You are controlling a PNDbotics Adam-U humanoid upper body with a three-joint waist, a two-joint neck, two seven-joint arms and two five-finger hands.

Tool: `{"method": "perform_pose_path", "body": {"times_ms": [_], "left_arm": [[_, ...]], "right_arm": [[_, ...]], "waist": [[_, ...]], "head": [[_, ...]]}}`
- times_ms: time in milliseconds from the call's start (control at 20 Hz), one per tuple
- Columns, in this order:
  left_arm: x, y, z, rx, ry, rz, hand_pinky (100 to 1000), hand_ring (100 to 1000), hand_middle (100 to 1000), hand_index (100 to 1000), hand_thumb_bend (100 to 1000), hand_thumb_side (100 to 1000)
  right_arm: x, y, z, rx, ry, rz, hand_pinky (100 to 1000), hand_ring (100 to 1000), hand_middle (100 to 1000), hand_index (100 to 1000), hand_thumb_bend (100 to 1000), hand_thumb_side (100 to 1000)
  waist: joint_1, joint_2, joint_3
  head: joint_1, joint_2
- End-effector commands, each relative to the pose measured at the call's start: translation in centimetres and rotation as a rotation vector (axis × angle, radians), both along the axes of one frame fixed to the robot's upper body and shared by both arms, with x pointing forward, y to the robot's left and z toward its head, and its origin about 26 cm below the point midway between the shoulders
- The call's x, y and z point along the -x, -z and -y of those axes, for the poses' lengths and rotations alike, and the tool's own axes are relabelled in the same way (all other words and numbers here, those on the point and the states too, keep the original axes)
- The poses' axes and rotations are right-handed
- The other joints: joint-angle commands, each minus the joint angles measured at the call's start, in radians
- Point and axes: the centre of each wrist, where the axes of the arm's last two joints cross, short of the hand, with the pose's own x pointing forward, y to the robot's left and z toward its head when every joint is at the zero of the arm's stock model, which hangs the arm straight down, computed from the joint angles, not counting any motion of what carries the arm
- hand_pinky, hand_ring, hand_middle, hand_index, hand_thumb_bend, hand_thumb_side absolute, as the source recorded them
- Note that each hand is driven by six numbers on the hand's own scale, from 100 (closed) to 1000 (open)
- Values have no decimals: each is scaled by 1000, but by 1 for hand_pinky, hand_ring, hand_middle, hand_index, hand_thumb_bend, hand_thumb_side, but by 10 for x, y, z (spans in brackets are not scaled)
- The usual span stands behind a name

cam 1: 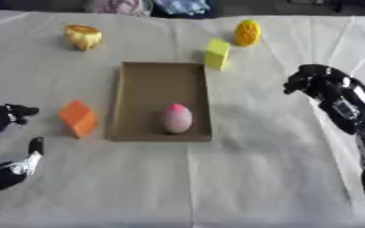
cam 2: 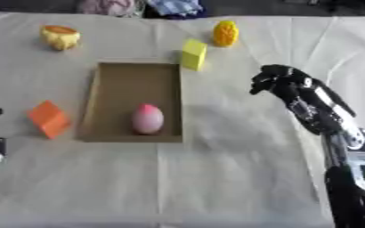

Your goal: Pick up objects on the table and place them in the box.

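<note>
Your right robot hand (cam 2: 275,82) hangs open and empty right of the box (cam 1: 131,103), which holds a pink egg-shaped object (cam 1: 176,118); your left robot hand (cam 1: 6,116) rests released.

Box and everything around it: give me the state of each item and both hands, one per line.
Cardboard box: open, holds one item.
Pink egg-shaped object: inside box.
Orange block: on table, left of box.
Yellow block: on table.
Right hand: open, empty.
Left hand: open, idle.

Egg-shaped thing (cam 1: 176,118) in box (cam 1: 158,74), seemingly
</note>
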Motion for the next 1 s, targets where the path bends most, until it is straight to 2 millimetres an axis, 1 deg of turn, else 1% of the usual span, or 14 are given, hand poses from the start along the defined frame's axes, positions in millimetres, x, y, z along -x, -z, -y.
{"method": "perform_pose_path", "body": {"times_ms": [50, 250, 400, 550, 650, 700, 750, 850, 1000], "left_arm": [[-5, -28, -5, -131, 34, -4, 778, 737, 761, 880, 100, 495], [-13, -52, -3, -212, 69, -43, 783, 751, 774, 887, 100, 548], [-18, -66, 0, -253, 97, -82, 788, 756, 779, 890, 127, 578], [-22, -77, 3, -294, 134, -129, 804, 769, 790, 897, 168, 552], [-25, -83, 6, -337, 165, -164, 817, 786, 804, 906, 224, 508], [-26, -86, 8, -365, 186, -178, 825, 800, 816, 914, 270, 488], [-27, -88, 9, -402, 215, -195, 832, 806, 820, 918, 292, 479], [-28, -93, 11, -478, 254, -217, 844, 825, 832, 924, 388, 435], [-30, -98, 14, -568, 275, -225, 849, 837, 839, 926, 479, 375]], "right_arm": [[-1, -11, 4, 32, -6, 32, 879, 712, 741, 869, 100, 571], [-1, -11, 4, 38, -12, 27, 879, 712, 741, 869, 100, 573], [-1, -11, 4, 42, -16, 25, 879, 712, 741, 869, 100, 576], [-1, -10, 4, 47, -19, 20, 879, 712, 741, 869, 100, 577], [-1, -9, 3, 49, -23, 18, 879, 712, 741, 869, 100, 576], [-1, -9, 3, 49, -25, 17, 879, 712, 741, 869, 100, 576], [-1, -9, 2, 50, -27, 16, 879, 712, 741, 869, 100, 577], [-1, -8, 2, 53, -29, 12, 880, 712, 741, 869, 100, 580], [-1, -7, 2, 56, -30, 8, 880, 712, 741, 869, 100, 583]], "waist": [[19, -30, -4], [25, -31, -15], [29, -33, -21], [32, -36, -27], [34, -38, -31], [35, -40, -33], [36, -41, -35], [38, -43, -39], [40, -44, -44]], "head": [[-2, 5], [0, 5], [2, 5], [1, 5], [-1, 5], [0, 5], [0, 5], [0, 5], [-1, 5]]}}
